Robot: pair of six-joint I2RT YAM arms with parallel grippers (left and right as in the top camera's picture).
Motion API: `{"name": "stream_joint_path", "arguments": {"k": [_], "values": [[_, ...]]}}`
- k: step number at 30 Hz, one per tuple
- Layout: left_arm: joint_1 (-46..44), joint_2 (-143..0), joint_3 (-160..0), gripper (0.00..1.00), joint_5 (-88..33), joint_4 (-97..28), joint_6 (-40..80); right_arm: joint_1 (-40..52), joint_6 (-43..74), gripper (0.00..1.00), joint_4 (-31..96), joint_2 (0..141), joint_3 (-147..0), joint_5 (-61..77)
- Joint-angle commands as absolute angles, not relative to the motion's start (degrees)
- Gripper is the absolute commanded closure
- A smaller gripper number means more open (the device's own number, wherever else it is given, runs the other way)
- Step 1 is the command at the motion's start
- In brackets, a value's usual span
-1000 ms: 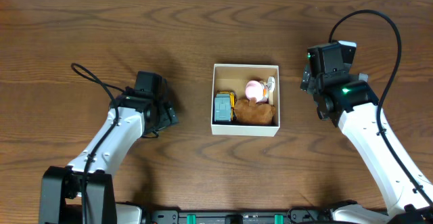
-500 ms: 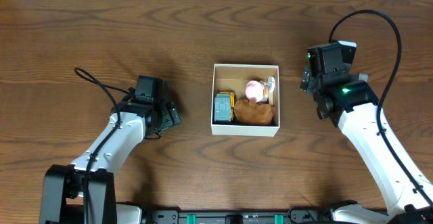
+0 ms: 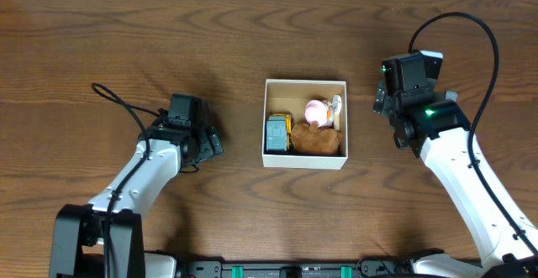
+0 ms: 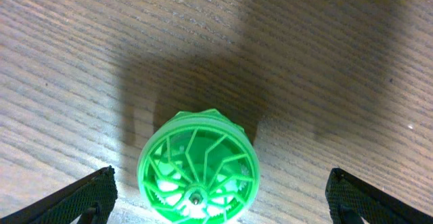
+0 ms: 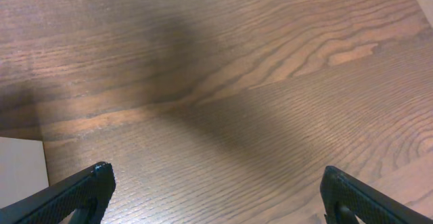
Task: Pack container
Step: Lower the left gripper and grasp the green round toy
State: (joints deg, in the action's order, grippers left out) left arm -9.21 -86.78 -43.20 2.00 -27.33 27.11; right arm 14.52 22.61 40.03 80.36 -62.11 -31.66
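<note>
Pickup step: you're lined up on the green toy [image 4: 198, 176].
Your left gripper [image 4: 220, 187] is spread wide either side of it and your right gripper [image 5: 216, 183] is spread and idle. Lower, close, then carry to the container [image 3: 304, 162] mid-table.

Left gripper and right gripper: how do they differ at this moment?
The left gripper has a green round toy between its fingers, untouched; the right gripper has only bare table there. The right gripper's camera catches a corner of the container; the left gripper's does not. Both are open.

Bright even light, soft shadows on table [image 5: 270, 82], sharp focus
</note>
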Motion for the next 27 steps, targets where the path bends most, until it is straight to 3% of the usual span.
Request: {"name": "stream_joint_path", "arguments": {"k": [1,10,16,27], "values": [[-8.91,-88.92,-42.52,0.02,3.46,-26.72,26.61,14.31,22.90,0.01,40.07,80.03,-62.65,-32.29],[-8.91,-93.03,-42.54,0.02,3.44,-24.05,26.61,14.31,22.90,0.01,40.07,80.03,-62.65,-32.29],[-8.91,-93.10,-42.54,0.21,3.44,-24.80,26.61,14.31,22.90,0.01,40.07,80.03,-62.65,-32.29],[-8.91,-89.56,-42.57,0.42,3.44,-25.47,26.59,14.31,22.90,0.01,40.07,80.03,-62.65,-32.29]]}}
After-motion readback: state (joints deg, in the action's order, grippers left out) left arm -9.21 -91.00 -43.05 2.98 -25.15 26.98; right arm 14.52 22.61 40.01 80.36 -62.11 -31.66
